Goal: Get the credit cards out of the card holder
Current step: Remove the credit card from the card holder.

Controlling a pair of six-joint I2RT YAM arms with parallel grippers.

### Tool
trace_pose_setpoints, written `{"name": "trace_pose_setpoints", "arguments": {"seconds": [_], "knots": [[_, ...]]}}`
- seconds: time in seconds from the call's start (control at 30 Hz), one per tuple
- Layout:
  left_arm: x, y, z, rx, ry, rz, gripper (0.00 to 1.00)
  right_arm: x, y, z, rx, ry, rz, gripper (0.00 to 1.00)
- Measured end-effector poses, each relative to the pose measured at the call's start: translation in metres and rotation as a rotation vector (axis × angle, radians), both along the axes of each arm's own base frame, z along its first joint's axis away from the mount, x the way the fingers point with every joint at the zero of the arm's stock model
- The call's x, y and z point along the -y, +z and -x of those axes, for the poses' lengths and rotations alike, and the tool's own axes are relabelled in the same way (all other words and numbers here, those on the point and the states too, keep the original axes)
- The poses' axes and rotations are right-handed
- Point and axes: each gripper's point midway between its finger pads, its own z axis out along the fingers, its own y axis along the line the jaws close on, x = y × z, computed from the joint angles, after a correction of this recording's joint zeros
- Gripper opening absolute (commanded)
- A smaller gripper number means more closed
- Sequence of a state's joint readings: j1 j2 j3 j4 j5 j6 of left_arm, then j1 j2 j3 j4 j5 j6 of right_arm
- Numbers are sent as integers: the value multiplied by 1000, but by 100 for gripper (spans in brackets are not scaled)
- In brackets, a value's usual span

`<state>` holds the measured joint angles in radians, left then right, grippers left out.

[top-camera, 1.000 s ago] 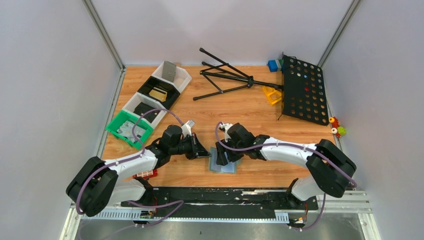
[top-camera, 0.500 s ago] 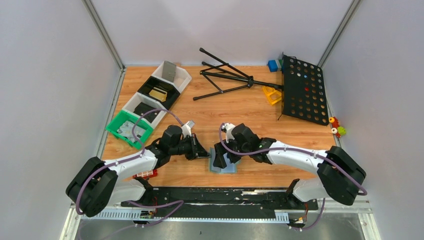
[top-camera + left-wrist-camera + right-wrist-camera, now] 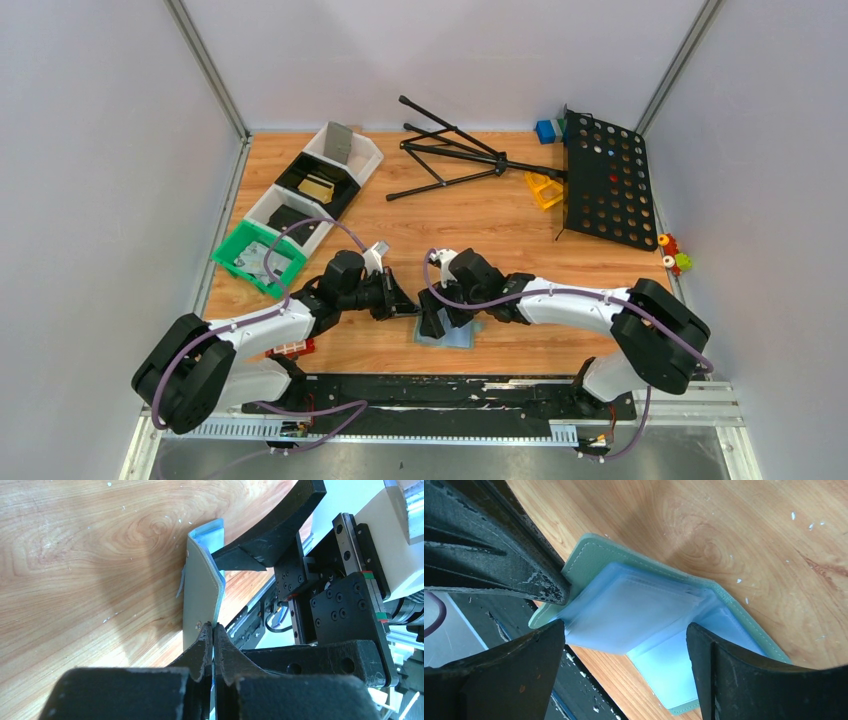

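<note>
The card holder (image 3: 594,555) lies opened on the wood near the front edge, its pale blue sleeves (image 3: 634,615) fanned out. A whitish rectangle shows faintly through the top sleeve; I cannot make out the credit cards clearly. My left gripper (image 3: 212,626) is shut on the edge of the holder's grey cover (image 3: 200,595), holding it up on edge. My right gripper (image 3: 624,650) is open, its fingers (image 3: 764,675) straddling the sleeves without touching them. From above, the left gripper (image 3: 410,308) and the right gripper (image 3: 437,320) meet over the holder (image 3: 455,338).
A green tray (image 3: 240,268) and white bins (image 3: 268,205) stand at the left. A red block (image 3: 292,349) lies by the left arm. A black folding stand (image 3: 450,155) and a black perforated board (image 3: 605,180) are at the back. A black rail (image 3: 450,390) runs just in front of the holder.
The right gripper's jaws have spread wider, and its wrist has shifted a little left over the holder. The left gripper has kept its pinch in place.
</note>
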<state>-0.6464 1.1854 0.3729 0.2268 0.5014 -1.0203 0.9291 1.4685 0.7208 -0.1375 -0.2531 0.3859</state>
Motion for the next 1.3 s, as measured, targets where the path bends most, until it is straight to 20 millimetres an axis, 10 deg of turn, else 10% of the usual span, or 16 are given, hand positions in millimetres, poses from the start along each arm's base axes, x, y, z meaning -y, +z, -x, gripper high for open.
{"name": "trace_pose_setpoints", "arguments": {"seconds": [0.33, 0.9, 1.3], "knots": [[-1, -2, -3, 6, 19, -12, 0, 11, -3, -17, 47, -100, 77, 77], [-2, -9, 0, -19, 3, -24, 0, 41, 7, -24, 53, -193, 67, 86], [-2, -11, 1, -16, -9, -30, 0, 50, 7, -31, 14, -216, 56, 51]]}}
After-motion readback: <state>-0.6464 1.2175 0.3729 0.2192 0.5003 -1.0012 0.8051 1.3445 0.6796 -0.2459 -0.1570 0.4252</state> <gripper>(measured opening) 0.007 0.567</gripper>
